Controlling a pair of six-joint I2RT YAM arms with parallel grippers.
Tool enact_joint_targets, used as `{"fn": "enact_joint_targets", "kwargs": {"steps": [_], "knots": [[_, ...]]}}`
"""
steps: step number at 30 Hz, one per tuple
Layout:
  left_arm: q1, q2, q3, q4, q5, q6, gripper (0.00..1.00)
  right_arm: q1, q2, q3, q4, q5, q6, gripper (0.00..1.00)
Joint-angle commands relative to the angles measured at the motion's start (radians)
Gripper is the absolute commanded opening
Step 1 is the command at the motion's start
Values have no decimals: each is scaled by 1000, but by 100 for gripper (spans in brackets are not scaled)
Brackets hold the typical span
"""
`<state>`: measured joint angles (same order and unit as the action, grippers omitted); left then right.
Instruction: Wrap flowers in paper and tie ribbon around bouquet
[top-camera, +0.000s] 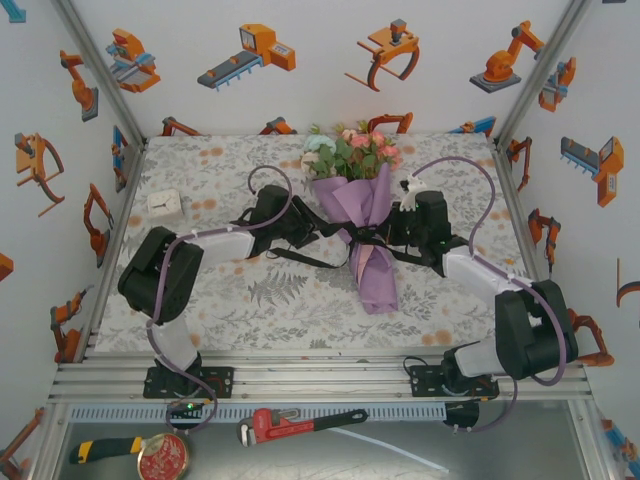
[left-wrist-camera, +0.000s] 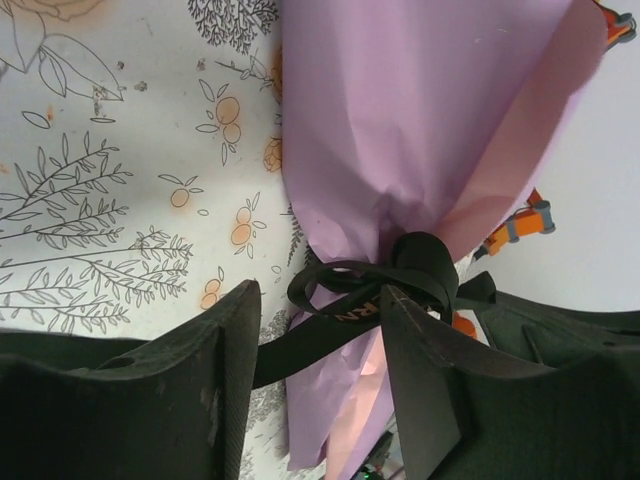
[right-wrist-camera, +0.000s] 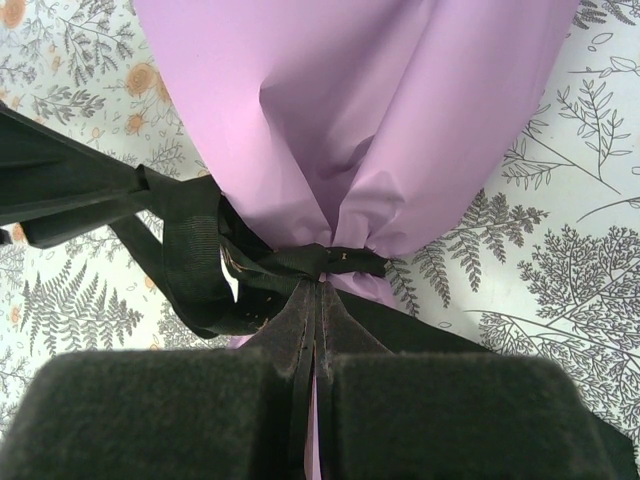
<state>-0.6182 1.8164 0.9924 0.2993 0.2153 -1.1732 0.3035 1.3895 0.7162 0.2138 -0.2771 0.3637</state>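
Lying mid-table on the floral cover (top-camera: 200, 170), the bouquet (top-camera: 365, 215) points its flowers (top-camera: 355, 152) away from the arms. The right gripper (right-wrist-camera: 316, 300) is pinched together on the ribbon (right-wrist-camera: 190, 250) at the knot cinching the lilac paper (left-wrist-camera: 420, 120). The left gripper (left-wrist-camera: 320, 300) stands apart beside the ribbon loop, clamping nothing. From above, a red pipe wrench (top-camera: 300, 424) lies on the near shelf.

The bouquet (top-camera: 362, 212) lies mid-table, flowers (top-camera: 352, 152) toward the far wall, lilac paper (top-camera: 374, 278) tapering toward the arm bases. A black ribbon (top-camera: 310, 260) crosses its waist and trails left over the floral table cover (top-camera: 200, 175). The left gripper (top-camera: 306, 228) and right gripper (top-camera: 394, 230) flank that waist.
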Motion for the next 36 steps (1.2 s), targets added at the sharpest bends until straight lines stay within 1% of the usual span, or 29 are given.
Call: {"fn": "enact_joint_targets", "kwargs": {"steps": [1, 3, 5, 6, 9, 10, 12, 15, 18, 19, 22, 25, 29, 33, 36], "knots": [[4, 20, 1, 95, 48, -66, 46, -1, 13, 37, -6, -17, -7, 0], [3, 36, 0, 125, 61, -84, 43, 0, 14, 38, -4, -21, -7, 0], [3, 47, -6, 149, 65, -95, 34, 0, 17, 41, -2, -27, -3, 0], [3, 49, -8, 160, 66, -103, 29, 0, 19, 42, -1, -28, 1, 0], [9, 53, -26, 204, 70, -122, 4, -2, 17, 49, -14, -12, 17, 0], [12, 47, -34, 209, 71, -122, 0, 0, 15, 55, -32, 12, 25, 0], [28, 24, -56, 205, 62, -113, 0, -1, 7, 67, -78, 86, 29, 0], [65, -31, -88, 150, 43, -69, 0, -4, -14, 65, -130, 231, 38, 0], [104, -84, -130, 101, 33, -29, 0, -18, -8, 87, -218, 320, 32, 0], [119, -98, -151, 98, 29, -26, 0, -24, -6, 94, -254, 369, 30, 0], [160, -127, -209, 100, 26, -23, 0, -55, -23, 71, -271, 450, 44, 0], [192, -137, -248, 97, 27, -10, 0, -96, -44, 45, -273, 480, 50, 0], [231, -134, -279, 119, 38, -8, 0, -150, -35, 44, -310, 511, 48, 0], [264, -137, -306, 126, 37, -11, 0, -188, -13, 50, -366, 578, 69, 0], [284, -141, -336, 138, 34, -25, 0, -230, -3, 59, -399, 578, 112, 0]]}}
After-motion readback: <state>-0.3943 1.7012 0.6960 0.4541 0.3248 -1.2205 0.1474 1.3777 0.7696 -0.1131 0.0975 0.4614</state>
